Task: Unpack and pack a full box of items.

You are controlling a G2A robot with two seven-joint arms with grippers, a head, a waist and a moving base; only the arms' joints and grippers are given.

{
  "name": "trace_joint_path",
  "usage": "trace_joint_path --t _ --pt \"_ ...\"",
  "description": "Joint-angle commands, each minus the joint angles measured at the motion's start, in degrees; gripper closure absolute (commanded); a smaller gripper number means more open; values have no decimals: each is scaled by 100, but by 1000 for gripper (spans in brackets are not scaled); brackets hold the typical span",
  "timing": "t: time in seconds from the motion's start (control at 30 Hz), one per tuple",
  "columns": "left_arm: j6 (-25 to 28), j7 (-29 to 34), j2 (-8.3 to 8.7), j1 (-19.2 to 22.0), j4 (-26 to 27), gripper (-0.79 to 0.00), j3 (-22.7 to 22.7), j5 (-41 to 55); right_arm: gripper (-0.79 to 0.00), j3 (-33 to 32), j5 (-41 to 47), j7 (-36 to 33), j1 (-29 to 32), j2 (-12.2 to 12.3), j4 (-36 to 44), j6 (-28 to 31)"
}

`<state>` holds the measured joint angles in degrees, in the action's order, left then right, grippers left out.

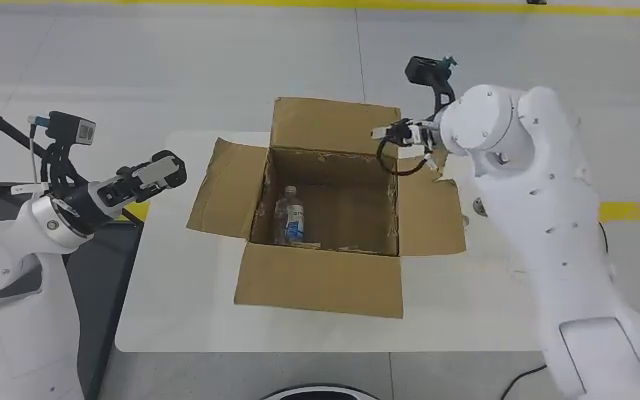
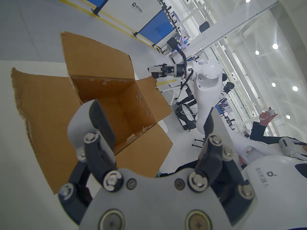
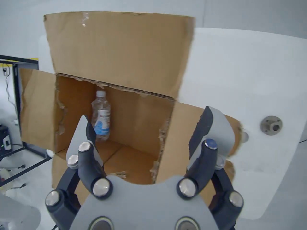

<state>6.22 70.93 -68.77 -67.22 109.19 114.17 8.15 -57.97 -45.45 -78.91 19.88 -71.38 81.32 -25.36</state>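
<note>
Over the box's (image 1: 320, 282) far corner on the robot's right, the right gripper (image 1: 383, 132) hangs well above the rim with its jaws spread wide and nothing between them. Seen from its own wrist, the right gripper (image 3: 147, 130) looks down and across into the box (image 3: 115, 48). The bottle (image 3: 101, 118) rests against the opposite wall inside the box, well apart from the fingertips (image 3: 207, 123).

Beyond the box's flap on the robot's left, the left gripper (image 1: 172, 166) hangs off to the side and well apart from the cardboard, likewise spread and empty. From its wrist view, the left gripper (image 2: 153, 117) faces the box (image 2: 48, 111) from outside.

All four flaps of the box are folded outward, so the opening step looks finished. A single clear bottle (image 1: 289, 215) sits on the box's floor, close to the wall on the robot's left; whether it stands or lies cannot be told. Judging from that, the unpacking seems nearly through, with this bottle left to lift out and the whole repacking to come. The right gripper is the nearer one, though it would need to cross the box's interior and descend.
</note>
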Motion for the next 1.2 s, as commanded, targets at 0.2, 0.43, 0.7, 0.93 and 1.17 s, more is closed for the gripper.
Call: trace_joint_path --t 0.2,0.43,0.7,0.93,1.17 --pt "0 0 0 0 0 -785 0 0 -785 31 68 1 -60 -9 -69 -4" --pt "0 0 0 0 0 -785 0 0 -785 -380 -327 -13 1 139 -121 344" --pt "0 0 0 0 0 -785 0 0 -785 -1095 -1298 -575 34 409 -305 573" --pt "0 0 0 0 0 -785 0 0 -785 -1673 -2044 -734 241 522 -782 730" --pt "0 0 0 0 0 -785 0 0 -785 -1961 -2337 -909 565 441 -1224 905"
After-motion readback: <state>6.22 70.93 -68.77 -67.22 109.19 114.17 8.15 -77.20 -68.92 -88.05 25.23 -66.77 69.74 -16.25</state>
